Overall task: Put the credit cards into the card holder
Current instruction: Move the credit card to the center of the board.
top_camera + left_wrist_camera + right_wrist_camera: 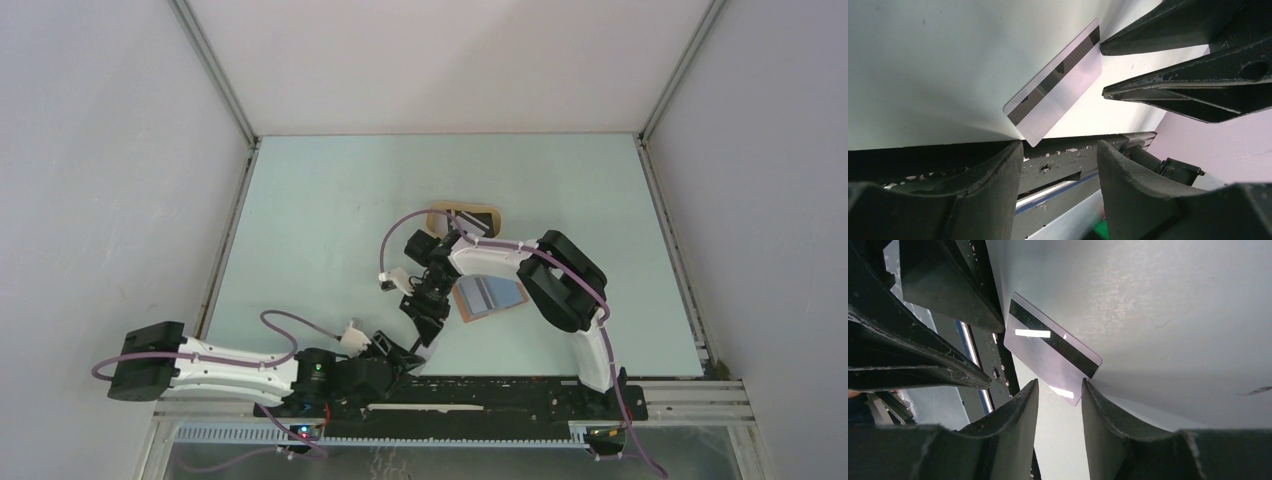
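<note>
Wrist views show a striped credit card (1055, 85) between left gripper (1060, 150) and right gripper (1059, 385), both released. Only overhead shows the card holder (490, 298) (spread open).

No words, numbers or logos can be read; the credit card (1058, 85) shows only a plain dark stripe

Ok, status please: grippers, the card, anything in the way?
Left gripper open, empty. Right gripper open, tips at a corner of the striped card, no grip. Card flat at the table near edge. Card holder open; no object between.
</note>
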You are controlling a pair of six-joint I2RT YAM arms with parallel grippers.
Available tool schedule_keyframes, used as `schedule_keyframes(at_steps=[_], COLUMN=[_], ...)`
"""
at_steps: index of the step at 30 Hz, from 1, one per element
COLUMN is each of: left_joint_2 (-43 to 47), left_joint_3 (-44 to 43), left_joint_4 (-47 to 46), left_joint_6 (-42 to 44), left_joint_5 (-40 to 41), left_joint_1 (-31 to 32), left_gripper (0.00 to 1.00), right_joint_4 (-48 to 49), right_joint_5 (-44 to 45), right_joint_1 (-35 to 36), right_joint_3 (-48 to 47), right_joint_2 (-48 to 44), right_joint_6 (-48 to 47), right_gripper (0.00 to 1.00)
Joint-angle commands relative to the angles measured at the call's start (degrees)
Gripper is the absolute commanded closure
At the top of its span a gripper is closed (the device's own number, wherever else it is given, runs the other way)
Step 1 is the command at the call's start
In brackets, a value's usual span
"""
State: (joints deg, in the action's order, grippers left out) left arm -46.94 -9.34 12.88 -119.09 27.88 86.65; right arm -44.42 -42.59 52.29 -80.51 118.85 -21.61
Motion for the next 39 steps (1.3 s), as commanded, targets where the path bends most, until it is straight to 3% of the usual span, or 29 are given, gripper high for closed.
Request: schedule_keyframes(at_steps=[1, 10, 18, 29, 39], left_joint_2=[-1.60, -2.45, -1.61, 6.52, 5.14], left_joint_3=[-0.91, 0.00, -0.31, -3.52, -2.38], left_joint_4=[-1.99, -2.71, -1.73, 12.67, 9.80], left_joint_6=[-27.12, -34.31, -35.60, -36.23, -37.09], left_joint_5=[-0.55, 0.42, -0.96, 5.07, 9.02], left_joint_1=[1.46, 4.17, 4.65, 4.58, 4.26], left_gripper=[0.39, 0.39, 0.38, 0.36, 0.34], right_joint_4=[0.71, 0.50, 0.60, 1.05, 0.97], right_joint_5=[-2.00, -3.58, -3.39, -3.38, -4.07], right_joint_1=[0.53, -0.17, -1.06, -1.32, -1.49], right_joint_3=[0.09, 0.09, 0.09, 0.05, 0.09], right_joint_2=[0.49, 0.77, 0.93, 0.78, 1.18], right_joint_6=[0.95, 1.57, 1.83, 2.34, 3.08], right_gripper=[0.55, 0.55, 0.55, 0.55, 0.55])
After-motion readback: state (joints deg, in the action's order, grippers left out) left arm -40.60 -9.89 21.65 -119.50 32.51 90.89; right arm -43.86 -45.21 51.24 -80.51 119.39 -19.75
